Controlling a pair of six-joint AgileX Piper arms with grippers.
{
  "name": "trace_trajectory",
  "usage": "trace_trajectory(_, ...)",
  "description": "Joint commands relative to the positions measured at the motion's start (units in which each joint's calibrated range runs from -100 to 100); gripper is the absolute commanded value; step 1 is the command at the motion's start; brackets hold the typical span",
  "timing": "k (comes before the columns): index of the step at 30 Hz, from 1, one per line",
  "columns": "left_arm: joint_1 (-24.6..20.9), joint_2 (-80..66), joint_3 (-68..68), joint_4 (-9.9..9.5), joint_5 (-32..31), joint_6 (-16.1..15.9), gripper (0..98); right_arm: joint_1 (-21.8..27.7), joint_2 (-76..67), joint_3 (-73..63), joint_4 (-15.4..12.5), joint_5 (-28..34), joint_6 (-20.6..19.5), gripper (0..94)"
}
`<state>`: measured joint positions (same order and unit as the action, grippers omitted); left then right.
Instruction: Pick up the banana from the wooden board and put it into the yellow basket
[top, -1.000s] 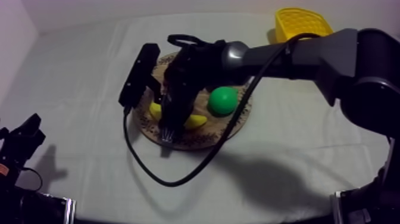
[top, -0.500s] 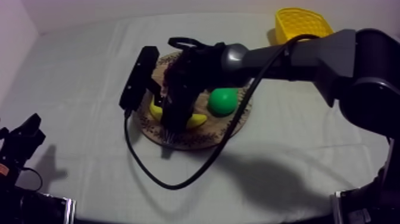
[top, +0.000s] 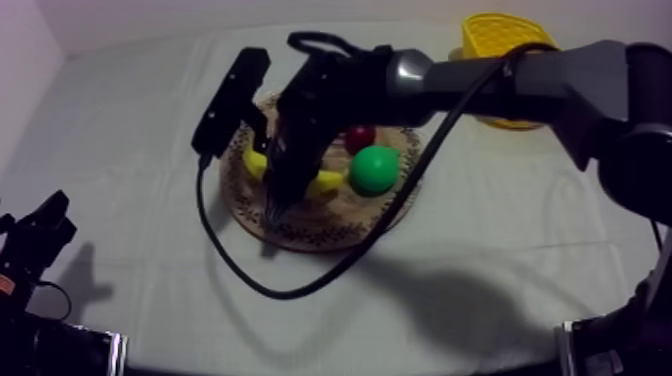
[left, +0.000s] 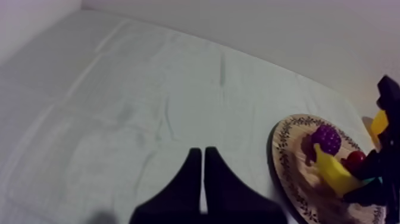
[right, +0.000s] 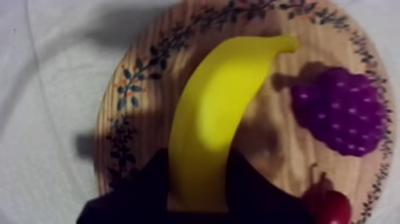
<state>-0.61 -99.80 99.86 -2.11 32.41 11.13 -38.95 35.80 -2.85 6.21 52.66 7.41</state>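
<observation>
The yellow banana (right: 220, 113) is held between the black fingers of my right gripper (right: 199, 161), which is shut on it. It hangs a little above the round wooden board (right: 149, 89) and casts a shadow on the wood. From above, the right gripper (top: 283, 195) hovers over the board (top: 320, 228), with the banana (top: 325, 183) showing on both sides of it. The yellow basket (top: 505, 40) stands at the far right. My left gripper (top: 40, 235) rests at the near left, its fingers (left: 193, 173) together as a narrow wedge on nothing.
On the board lie a green pear (top: 375, 169), a small red fruit (top: 360, 135) and a purple bunch of grapes (right: 342, 113). The right arm spans the table between board and basket. A black cable loops over the cloth in front of the board.
My right gripper has risen with the banana, uncovering the small red fruit. The left arm has stayed still.
</observation>
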Motion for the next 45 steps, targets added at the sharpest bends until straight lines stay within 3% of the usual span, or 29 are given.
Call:
trace_trajectory(1,0.00,-0.03,0.03,-0.02,0.00,0.00,0.1,0.55,-1.04,-1.42,0.49,0.53,-0.50,25.7)
trace_trajectory(21,0.00,-0.03,0.03,-0.02,0.00,-0.01,0.1,15.47,-3.13,-23.77,1.24,13.90,1.37,26.0)
trace_trajectory(30,0.00,-0.03,0.03,-0.02,0.00,-0.01,0.1,22.03,-2.26,-31.05,2.18,19.18,-0.36,26.1)
trace_trajectory(45,0.00,-0.03,0.03,-0.02,0.00,-0.02,0.1,29.84,-4.40,-27.17,2.22,23.35,-3.30,26.5)
